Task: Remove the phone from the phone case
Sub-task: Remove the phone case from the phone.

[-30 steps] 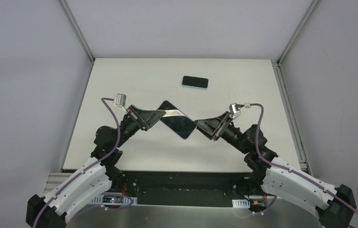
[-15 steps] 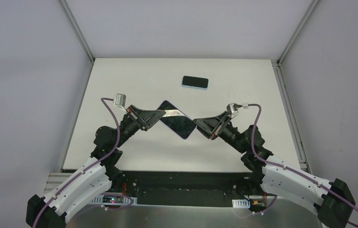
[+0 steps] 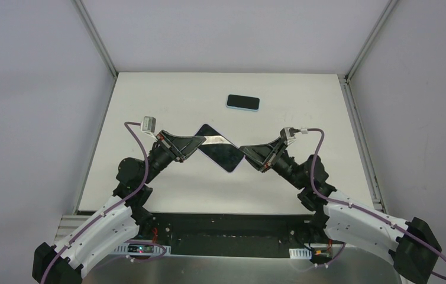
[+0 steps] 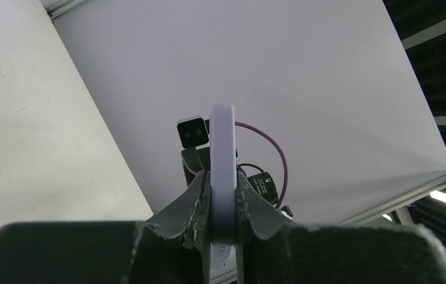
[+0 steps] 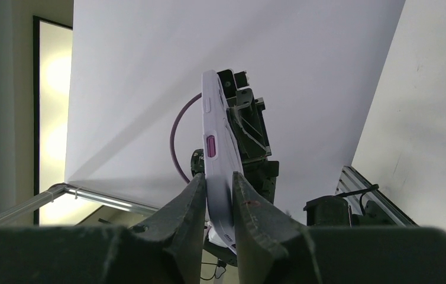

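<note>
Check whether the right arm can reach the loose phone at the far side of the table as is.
Probably not yet. The right tool looks closed on the cased phone, which the left tool also grips. Nothing lies between it and the loose phone.

Pale lilac phone case (image 5: 219, 183) with one magenta side button (image 5: 210, 146), around a phone (image 3: 220, 151) with a glossy black screen. Left pincer (image 3: 204, 142) and right pincer (image 3: 244, 153) matte black. White table (image 3: 161, 94); second phone (image 3: 243, 102) black, light blue rim; purple cables (image 3: 139, 145)
</note>
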